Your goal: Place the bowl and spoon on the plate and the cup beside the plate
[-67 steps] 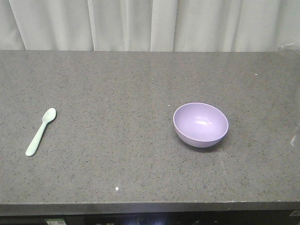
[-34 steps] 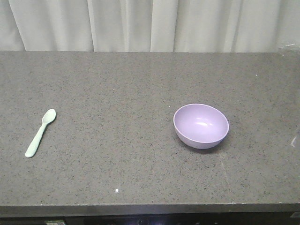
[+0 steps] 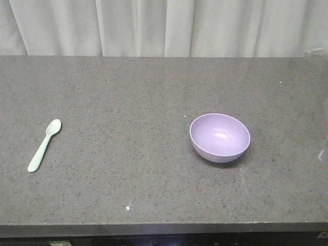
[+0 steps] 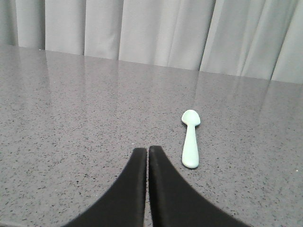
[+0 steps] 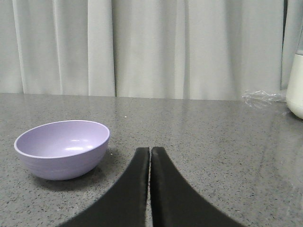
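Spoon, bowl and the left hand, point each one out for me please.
spoon (image 3: 44, 145): front view, on the middle of its handle.
bowl (image 3: 220, 136): front view, on its inner surface.
left hand (image 4: 147, 151): left wrist view, midway between its closed fingertips.

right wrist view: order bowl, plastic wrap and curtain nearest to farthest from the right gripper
1. Bowl, close by on the left of the right gripper.
2. Plastic wrap, far off to the right.
3. Curtain, at the very back.
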